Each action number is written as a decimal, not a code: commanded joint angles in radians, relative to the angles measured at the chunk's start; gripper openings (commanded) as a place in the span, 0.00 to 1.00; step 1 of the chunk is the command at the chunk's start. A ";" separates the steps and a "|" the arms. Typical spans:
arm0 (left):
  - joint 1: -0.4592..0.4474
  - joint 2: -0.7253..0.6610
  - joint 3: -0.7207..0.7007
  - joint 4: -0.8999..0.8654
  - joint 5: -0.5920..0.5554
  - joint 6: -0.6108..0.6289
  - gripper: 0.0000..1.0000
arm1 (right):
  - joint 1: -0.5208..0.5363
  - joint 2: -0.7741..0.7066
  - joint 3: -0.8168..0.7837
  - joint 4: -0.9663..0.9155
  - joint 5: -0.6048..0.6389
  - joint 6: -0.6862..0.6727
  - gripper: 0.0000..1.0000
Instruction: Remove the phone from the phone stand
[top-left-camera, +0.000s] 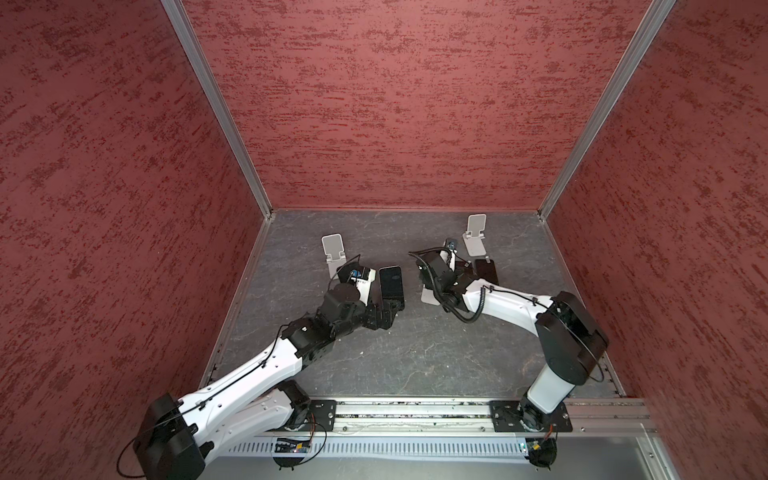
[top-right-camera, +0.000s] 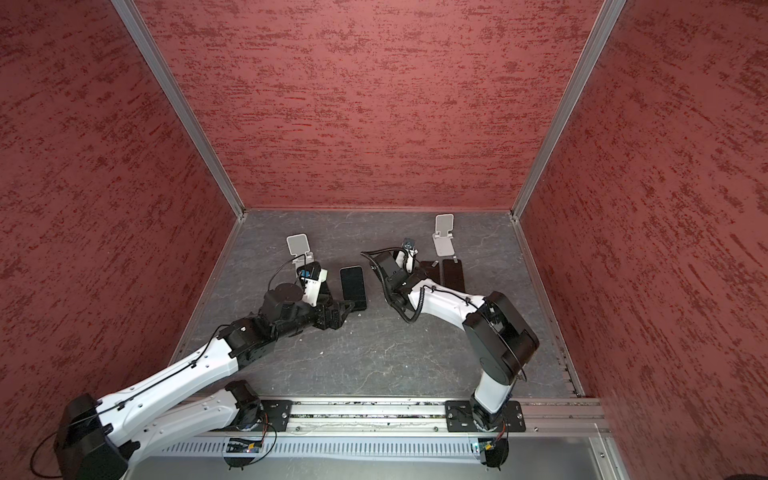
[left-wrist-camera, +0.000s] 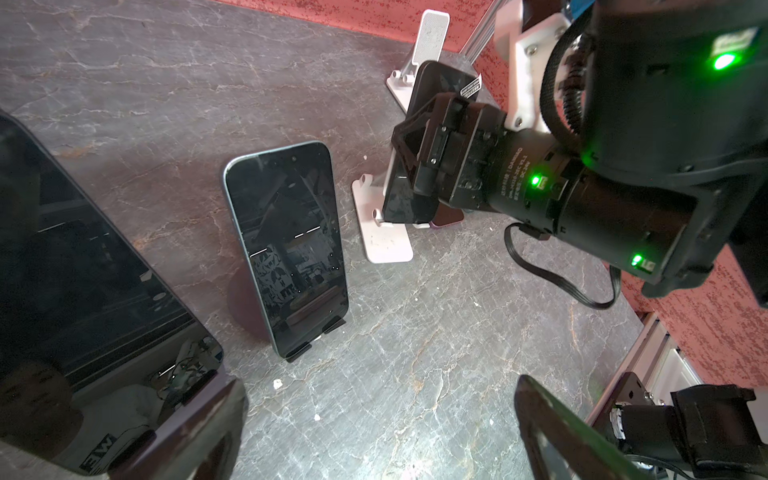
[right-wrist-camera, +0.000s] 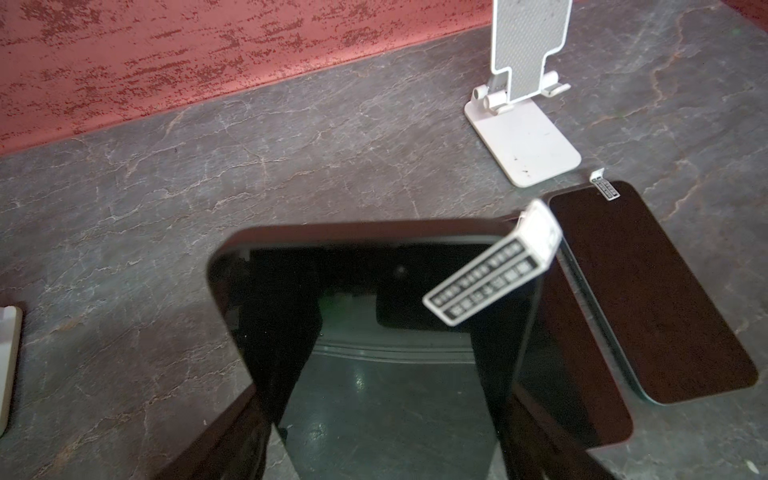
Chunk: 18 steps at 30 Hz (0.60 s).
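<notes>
Grasp stage. The phone (right-wrist-camera: 365, 299) leans in the white phone stand (left-wrist-camera: 384, 241), its lower edge behind the stand's lip. The right end effector (right-wrist-camera: 386, 424) straddles the phone's long edges; I cannot tell whether its pads press. To do this well, I would centre the pads on both edges, firm the grip, then lift up and clear of the lip so the stand does not tip. The left end effector (left-wrist-camera: 384, 432), well apart from the stand, gapes wide and empty. Phone: slim, with a dark glossy screen and a white printed tag (right-wrist-camera: 486, 282) at its top corner.
</notes>
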 joint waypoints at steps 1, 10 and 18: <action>0.007 -0.013 -0.010 0.018 0.011 0.007 1.00 | 0.007 0.013 0.015 0.016 0.050 0.014 0.79; 0.010 -0.010 -0.013 0.020 0.014 0.003 1.00 | 0.019 0.001 0.021 0.023 0.056 -0.018 0.70; 0.012 -0.002 -0.014 0.020 0.014 0.001 1.00 | 0.030 -0.022 0.023 0.023 0.070 -0.053 0.68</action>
